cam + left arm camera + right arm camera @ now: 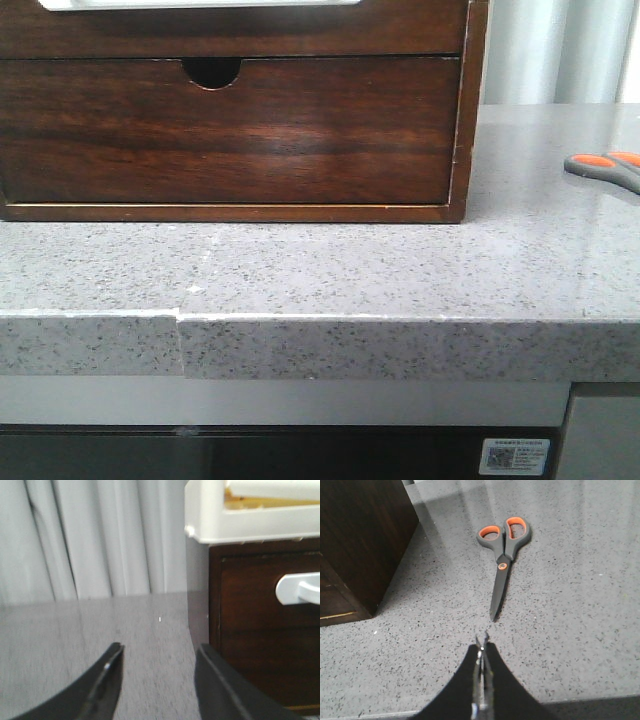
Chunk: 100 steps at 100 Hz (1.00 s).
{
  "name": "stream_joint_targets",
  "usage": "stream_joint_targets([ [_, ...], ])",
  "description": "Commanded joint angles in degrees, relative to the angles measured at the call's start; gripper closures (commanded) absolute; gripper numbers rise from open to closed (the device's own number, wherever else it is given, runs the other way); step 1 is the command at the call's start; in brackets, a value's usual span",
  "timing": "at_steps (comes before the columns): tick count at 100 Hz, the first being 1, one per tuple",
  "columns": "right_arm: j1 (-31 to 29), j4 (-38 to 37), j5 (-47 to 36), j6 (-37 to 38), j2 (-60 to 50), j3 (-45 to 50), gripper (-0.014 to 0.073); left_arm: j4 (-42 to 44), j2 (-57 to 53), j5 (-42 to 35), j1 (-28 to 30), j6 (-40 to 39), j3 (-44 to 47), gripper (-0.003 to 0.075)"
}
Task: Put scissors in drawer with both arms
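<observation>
The scissors (501, 565) lie flat on the grey stone counter, grey handles with orange lining away from my right gripper, closed blades pointing at it. They also show at the right edge of the front view (608, 167). My right gripper (481, 644) is shut and empty, a short way off the blade tip. The drawer (250, 32) is the upper dark wooden front in the box, its white cutout cropped at the frame's top. My left gripper (159, 652) is open and empty above the counter, beside the box; a dark front with a white rounded shape (260, 625) is close by.
The lower drawer front with a small semicircular notch (230, 130) fills the box's bottom. A white tray-like object (220, 515) sits on top of the box. The counter's front edge (320, 325) is near. Pale curtains hang behind.
</observation>
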Motion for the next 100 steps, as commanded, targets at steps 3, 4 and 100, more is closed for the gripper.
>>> stream_joint_targets([
  [3, 0.1, 0.2, -6.7, -0.4, 0.9, -1.4, 0.0654, 12.1, 5.5, -15.8, -0.5, -0.5, -2.1, 0.0329],
  [4, 0.1, 0.2, -6.7, -0.4, 0.9, -1.4, 0.0654, 13.5, 6.2, -16.6, -0.5, -0.5, -2.1, 0.0330],
  [100, 0.1, 0.2, -6.9, -0.4, 0.9, -1.4, 0.0654, 60.7, 44.1, -19.5, -16.3, 4.4, -26.3, 0.0375],
])
